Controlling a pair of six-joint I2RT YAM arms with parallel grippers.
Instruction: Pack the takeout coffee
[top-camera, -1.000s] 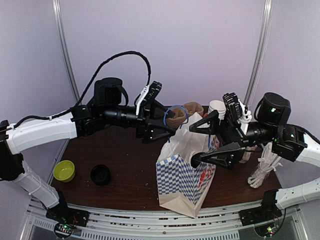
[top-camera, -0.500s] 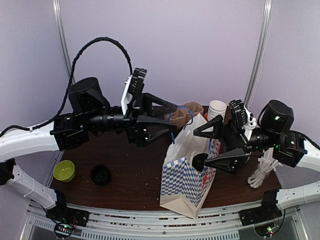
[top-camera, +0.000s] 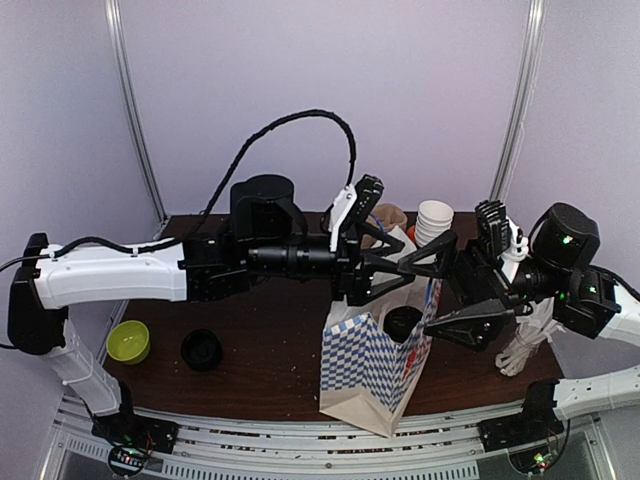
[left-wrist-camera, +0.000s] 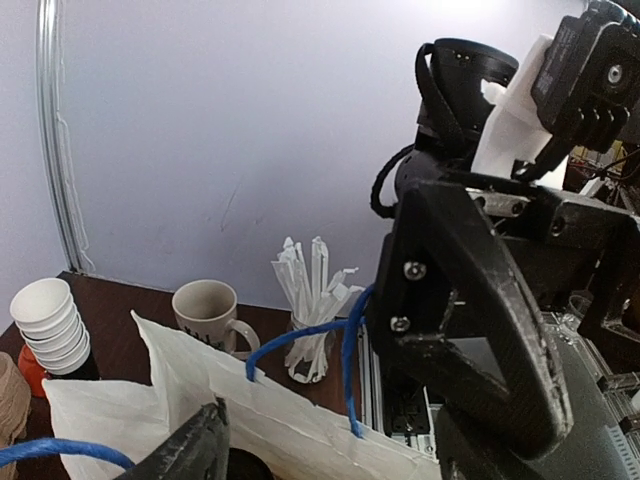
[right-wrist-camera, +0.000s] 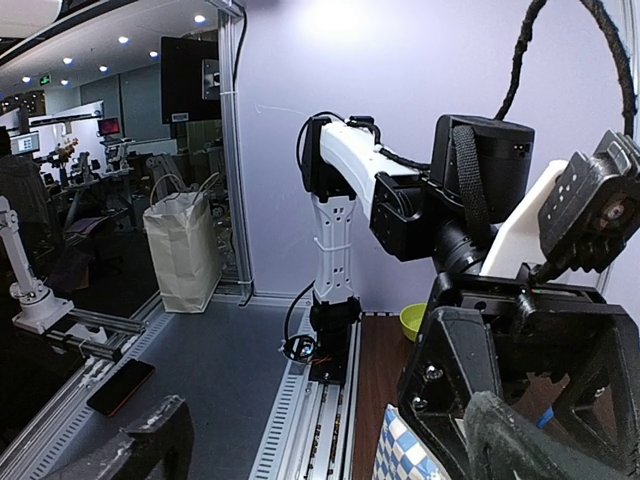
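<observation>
On the top camera I see the black-lidded paper takeout coffee cup (top-camera: 402, 322), only its lid showing, down in the mouth of the white paper bag with blue checks (top-camera: 362, 362) on the dark wooden tabletop (top-camera: 260, 330), my left tool (top-camera: 392, 272) part open over the bag's rim and my right tool (top-camera: 418, 294) spread wide beside the lid. My left wrist feed shows fingers partly apart above the bag's blue cord handle (left-wrist-camera: 347, 375), a cream ceramic mug (left-wrist-camera: 205, 310) behind. My right wrist feed shows wide-set fingers and a lime-green bowl (right-wrist-camera: 412, 320).
</observation>
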